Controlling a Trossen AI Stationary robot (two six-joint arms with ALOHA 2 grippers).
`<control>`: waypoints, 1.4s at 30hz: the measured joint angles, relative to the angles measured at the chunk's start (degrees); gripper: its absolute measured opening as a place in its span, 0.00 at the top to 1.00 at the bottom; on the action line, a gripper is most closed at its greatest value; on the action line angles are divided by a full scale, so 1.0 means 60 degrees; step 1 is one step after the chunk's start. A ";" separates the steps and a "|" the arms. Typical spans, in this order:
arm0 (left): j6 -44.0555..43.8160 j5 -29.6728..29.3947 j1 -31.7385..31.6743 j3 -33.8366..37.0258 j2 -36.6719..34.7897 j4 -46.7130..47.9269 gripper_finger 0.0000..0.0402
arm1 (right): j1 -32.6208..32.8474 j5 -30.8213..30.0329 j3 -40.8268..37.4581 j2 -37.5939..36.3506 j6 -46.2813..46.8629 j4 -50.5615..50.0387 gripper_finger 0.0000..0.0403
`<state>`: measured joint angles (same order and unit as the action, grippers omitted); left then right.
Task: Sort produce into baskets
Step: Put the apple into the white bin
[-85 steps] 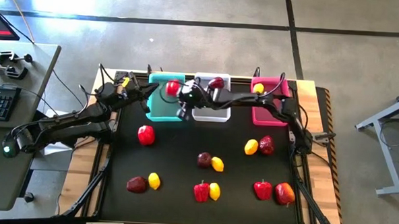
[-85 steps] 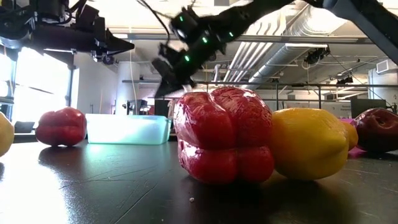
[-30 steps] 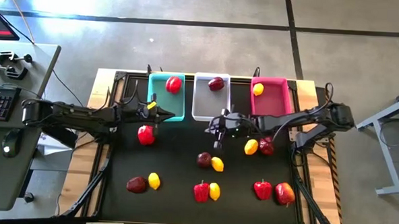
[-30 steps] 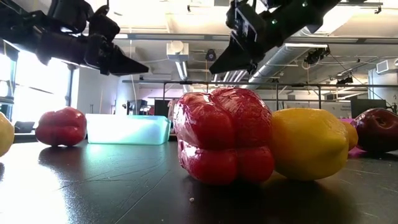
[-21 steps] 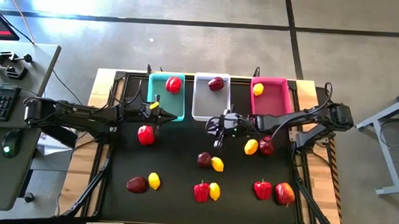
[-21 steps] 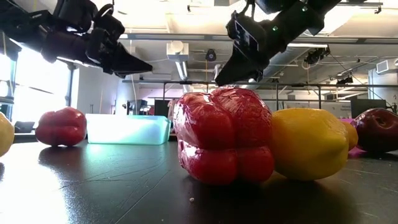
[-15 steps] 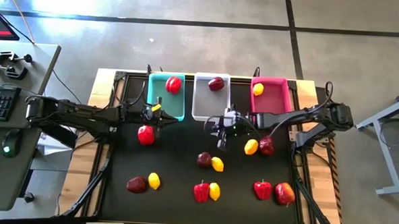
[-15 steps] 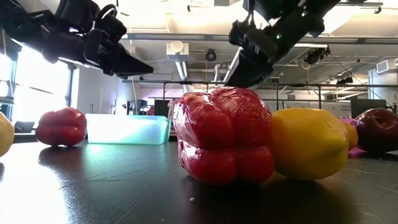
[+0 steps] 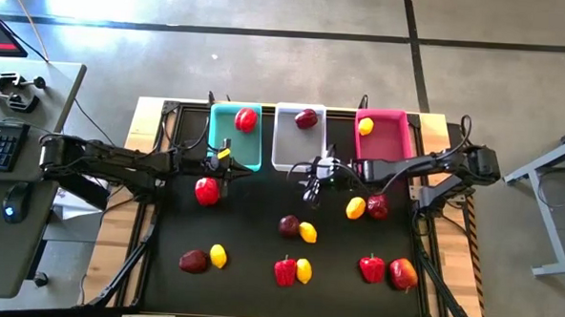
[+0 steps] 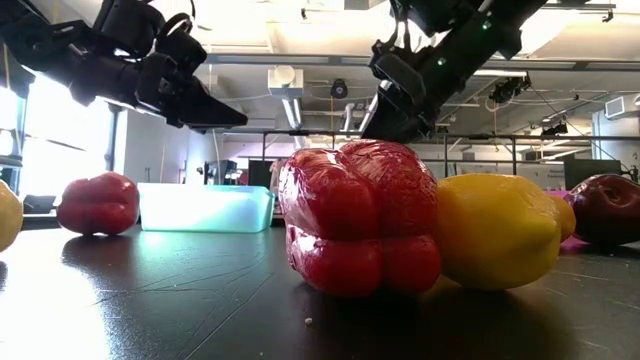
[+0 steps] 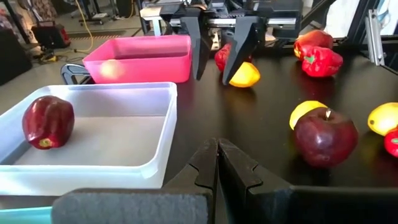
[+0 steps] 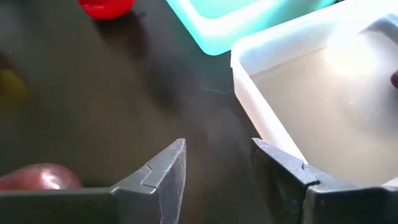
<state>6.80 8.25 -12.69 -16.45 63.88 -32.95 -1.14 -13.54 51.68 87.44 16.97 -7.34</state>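
Three baskets stand along the far edge: teal (image 9: 228, 142) with a red pepper (image 9: 245, 120), white (image 9: 292, 149) with a maroon fruit (image 9: 306, 117), and pink (image 9: 388, 144) with a lemon (image 9: 365, 126). Several more peppers, maroon fruits and lemons lie on the black mat. My left gripper (image 9: 232, 167) is shut and empty (image 11: 217, 155), in the air just in front of the teal basket, beside a red pepper (image 9: 206, 191). My right gripper (image 9: 310, 186) is open and empty (image 12: 217, 168), in front of the white basket and above the mat, with a maroon fruit (image 9: 289, 225) nearer the front.
On the mat lie a lemon (image 9: 355, 208) and a maroon fruit (image 9: 377, 206) at the right. A maroon fruit (image 9: 193, 261) and a lemon (image 9: 218, 256) lie front left. A pepper (image 9: 284, 270) with a lemon (image 9: 303, 269) lies front centre. A pepper (image 9: 371, 268) and a red fruit (image 9: 403, 274) lie front right.
My left gripper has moved a little toward the table's right and near edges, staying shut, and now sits in front of the teal basket. My right gripper has edged slightly toward the table's right and has opened part way. The produce has not moved.
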 joint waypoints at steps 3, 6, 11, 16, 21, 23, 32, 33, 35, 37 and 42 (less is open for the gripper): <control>-0.0030 0.0000 0.0000 0.0000 0.0000 0.0007 1.00 | 0.0010 0.0003 0.0000 0.0003 0.0269 -0.0055 0.58; -0.0024 0.0000 0.0000 0.0000 0.0000 0.0006 1.00 | 0.0010 0.0024 0.0000 0.0003 0.0338 -0.0246 0.58; 0.0401 -0.0468 0.0000 0.0000 0.0000 -0.0094 1.00 | -0.0446 0.0678 0.0000 0.0007 -0.0503 -0.0698 0.63; 0.0485 -0.0804 -0.0015 0.0000 0.0000 -0.0117 1.00 | -0.0904 0.1089 0.0000 0.0007 -0.1081 -0.0945 0.81; 0.0383 -0.0801 -0.0015 0.0000 0.0000 -0.0117 1.00 | -0.0945 0.1178 0.0000 0.0011 -0.1086 -0.0801 0.98; 0.0387 -0.0801 -0.0015 0.0004 0.0000 -0.0118 1.00 | -0.0934 0.1119 0.0000 0.0011 -0.1081 -0.0739 0.95; -0.0202 -0.1063 0.0020 0.0004 0.0000 -0.0128 1.00 | -0.1054 0.1120 0.0000 -0.0237 -0.1416 -0.1402 0.93; -0.0296 -0.1274 0.0030 0.0004 -0.0004 -0.0126 1.00 | -0.1077 0.1138 0.0000 -0.0269 -0.1481 -0.1497 0.93; -0.0349 -0.1656 0.0058 0.0004 -0.0004 -0.0096 1.00 | -0.1090 0.1280 0.0000 -0.0272 -0.1605 -0.1546 0.93; -0.0351 -0.1818 0.0058 -0.0070 -0.0003 0.0111 1.00 | -0.1080 0.1448 0.0000 -0.0249 -0.1735 -0.1499 0.93; -0.0358 -0.1744 0.0144 -0.0900 -0.0004 0.1649 1.00 | -0.1015 0.2609 0.0000 -0.0190 -0.1826 -0.0868 0.93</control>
<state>4.66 -2.21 -11.83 -21.85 63.86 -23.05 -7.23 2.11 51.68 86.30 6.02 -12.55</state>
